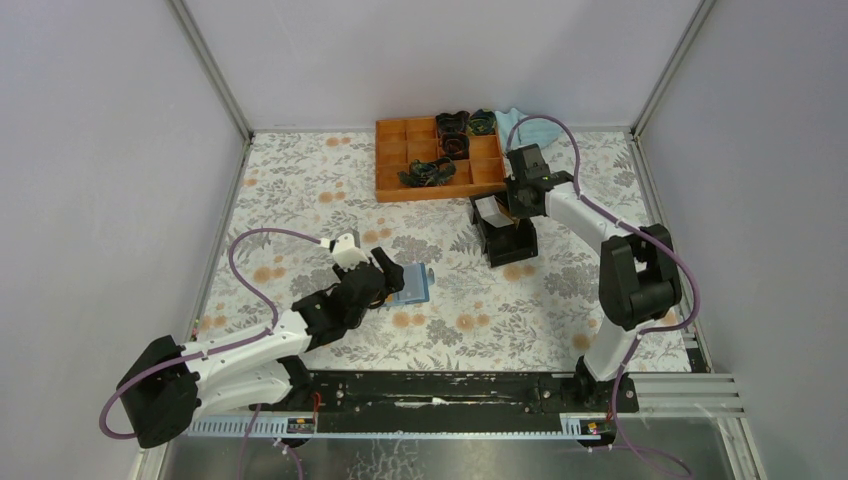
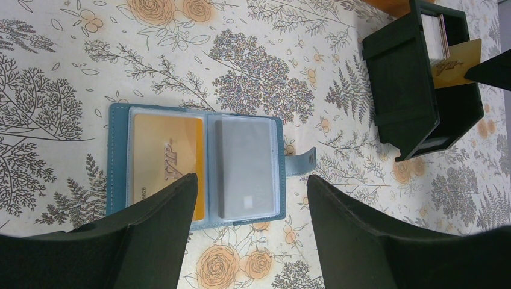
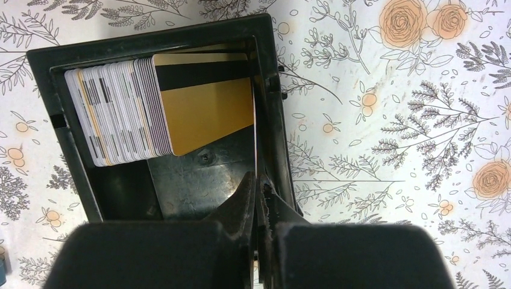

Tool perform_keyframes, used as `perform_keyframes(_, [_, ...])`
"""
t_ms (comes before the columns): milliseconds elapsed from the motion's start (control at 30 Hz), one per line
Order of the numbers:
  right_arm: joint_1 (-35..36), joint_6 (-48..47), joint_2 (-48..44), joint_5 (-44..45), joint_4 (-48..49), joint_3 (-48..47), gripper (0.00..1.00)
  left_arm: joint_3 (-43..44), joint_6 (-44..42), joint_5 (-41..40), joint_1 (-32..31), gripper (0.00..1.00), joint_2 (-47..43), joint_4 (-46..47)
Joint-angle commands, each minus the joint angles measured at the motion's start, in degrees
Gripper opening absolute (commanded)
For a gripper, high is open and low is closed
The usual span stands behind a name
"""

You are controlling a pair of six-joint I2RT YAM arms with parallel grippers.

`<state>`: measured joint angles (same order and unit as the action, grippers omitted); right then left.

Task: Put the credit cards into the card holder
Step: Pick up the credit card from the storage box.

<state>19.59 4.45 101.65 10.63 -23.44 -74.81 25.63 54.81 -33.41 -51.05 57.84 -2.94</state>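
The teal-blue card holder [image 2: 120, 162] lies open on the floral table, also in the top view [image 1: 411, 284]. A gold card [image 2: 166, 162] sits in its left pocket and its right one is empty. My left gripper [image 2: 251, 180] hovers open and empty just above the holder's near edge, shown from above [image 1: 385, 275]. My right gripper [image 3: 260, 180] is shut on the edge of a tan-gold credit card [image 2: 455, 63] inside the black box [image 3: 199, 180]. A stack of cards [image 3: 114, 114] stands in the box, with a gold card [image 3: 205, 108] leaning against it.
The black box [image 1: 505, 240] stands right of centre. An orange compartment tray [image 1: 400, 160] with dark items sits at the back, a light blue cloth [image 1: 517, 118] to the right of it. Metal frame posts and grey walls ring the table.
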Motion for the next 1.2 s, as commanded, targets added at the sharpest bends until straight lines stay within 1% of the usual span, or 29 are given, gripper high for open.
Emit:
perform_keyframes(0, [0.76,-0.98,-3.82,3.2,0.22,-0.81,0.0,0.11,0.18,-1.49,-0.46,0.75,-0.79,2.5])
perform_keyframes(167, [1.5,-1.28,-6.02,4.41,1.87,0.16,0.0,0.37,-0.52,-2.5,-0.46,0.75,-1.18,2.93])
perform_keyframes(367, [2.92,-1.33,-12.42,5.12,1.08,-0.08,0.0,1.25,-2.94,-3.29,-0.46,0.75,-3.61,4.6])
perform_keyframes(500, [3.59,-0.85,-17.51,2.29,-1.62,-0.47,0.0,1.5,-6.51,-2.13,-0.5,0.75,-5.9,8.21])
perform_keyframes(633, [4.02,1.26,-23.91,-7.12,-3.25,1.22,0.0,-0.4,-12.29,2.64,-0.46,0.75,-8.21,17.49])
perform_keyframes(733, [4.13,2.43,-26.8,-16.38,-4.88,2.65,0.0,-1.05,-16.39,7.57,-0.49,0.75,-9.52,23.52])
perform_keyframes(900, [4.35,5.19,-29.63,-34.11,-2.46,6.73,0.0,-0.2,-20.16,13.79,-0.5,0.75,-11.6,25.87])
perform_keyframes(1033, [4.73,5.99,-30.79,-42.78,-0.58,9.34,0.0,-0.49,-23.23,16.58,-0.45,0.77,-13.34,27.92])
perform_keyframes(1167, [5.02,7.05,-30.46,-50.85,2.23,12.72,0.0,-0.51,-26.91,20.77,0.01,0.81,-12.47,30.45])
